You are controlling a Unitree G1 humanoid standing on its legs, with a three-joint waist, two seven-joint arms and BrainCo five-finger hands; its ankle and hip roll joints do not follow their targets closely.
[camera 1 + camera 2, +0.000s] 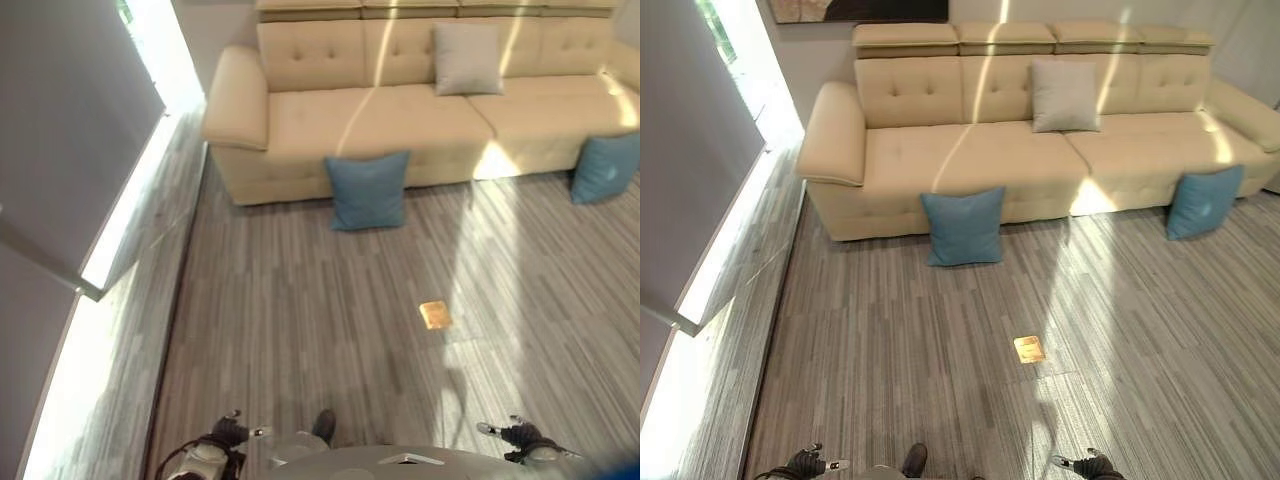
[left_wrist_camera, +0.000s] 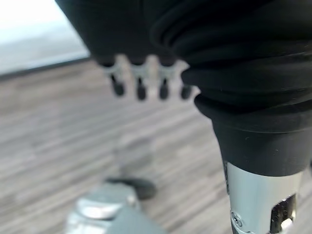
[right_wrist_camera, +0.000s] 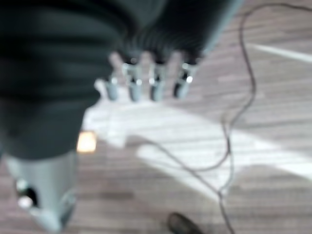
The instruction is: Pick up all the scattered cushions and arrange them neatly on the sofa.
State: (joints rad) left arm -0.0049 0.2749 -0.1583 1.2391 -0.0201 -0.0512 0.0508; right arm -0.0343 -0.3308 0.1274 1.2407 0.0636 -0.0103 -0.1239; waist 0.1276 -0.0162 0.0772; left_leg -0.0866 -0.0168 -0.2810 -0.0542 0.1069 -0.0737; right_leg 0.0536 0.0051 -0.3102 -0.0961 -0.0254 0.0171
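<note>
A blue cushion [image 1: 963, 226] leans upright on the floor against the front of the beige sofa [image 1: 910, 150]. A second blue cushion [image 1: 1203, 201] leans against the sofa's front further right. A grey cushion [image 1: 1064, 95] stands on the seat against the backrest. My left hand [image 1: 229, 431] hangs low at the bottom left, far from the cushions, fingers relaxed and holding nothing. My right hand [image 1: 513, 432] hangs at the bottom right, likewise open and empty. Each wrist view shows its own fingers [image 2: 140, 83] [image 3: 156, 83] over bare floor.
Grey striped plank floor [image 1: 940, 370] stretches between me and the sofa. A small brass floor plate [image 1: 1029, 349] lies in the middle. A grey wall panel with a bright window strip [image 1: 120, 215] runs along the left side.
</note>
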